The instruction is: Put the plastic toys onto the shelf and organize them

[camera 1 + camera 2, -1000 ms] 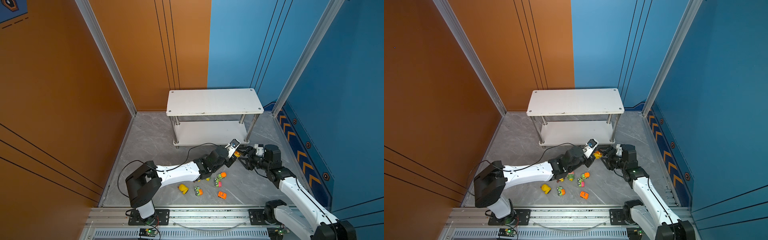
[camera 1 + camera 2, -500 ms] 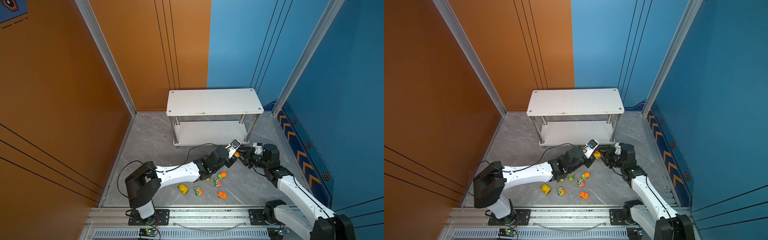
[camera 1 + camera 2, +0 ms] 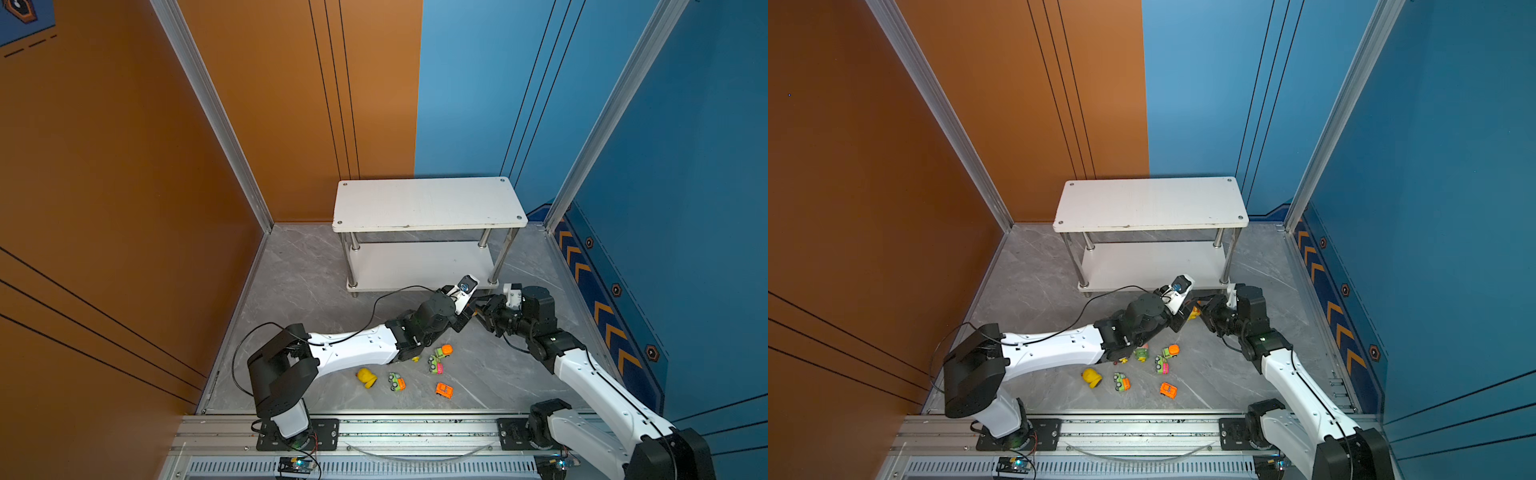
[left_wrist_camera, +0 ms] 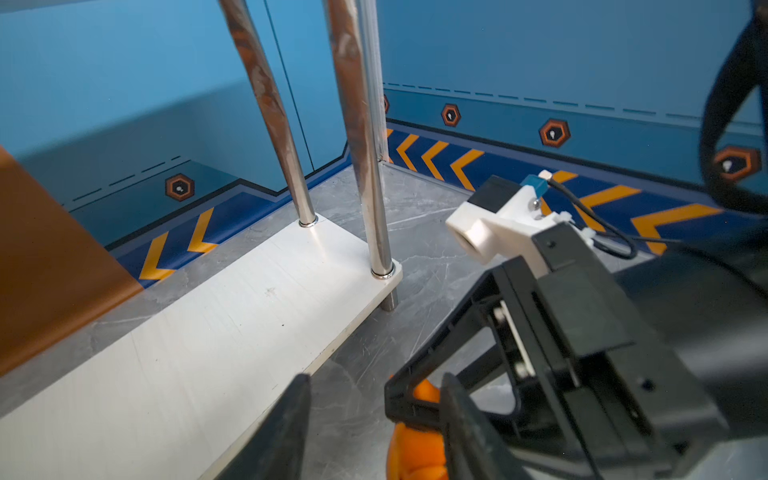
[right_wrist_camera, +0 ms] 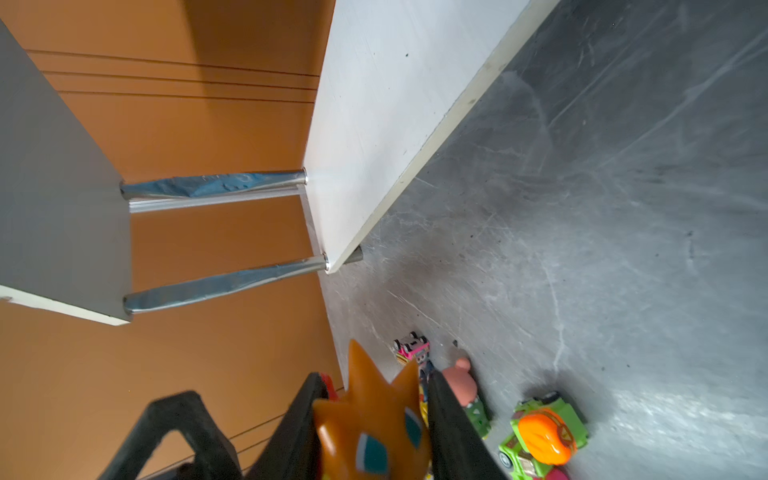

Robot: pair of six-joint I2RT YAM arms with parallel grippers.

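Grey marble floor [image 3: 299,291], orange wall [image 3: 124,208], blue wall [image 3: 685,166], white two-tier shelf [image 3: 428,203], right gripper [image 5: 374,376] pinching pointy-eared orange figurine [image 5: 374,432], left gripper [image 4: 374,378] jaws apart.

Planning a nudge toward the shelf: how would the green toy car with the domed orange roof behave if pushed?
The green toy car with the domed orange roof appears to sit on its wheels on the smooth grey floor, so it would probably roll. Small plastic body: likely light and stiff.
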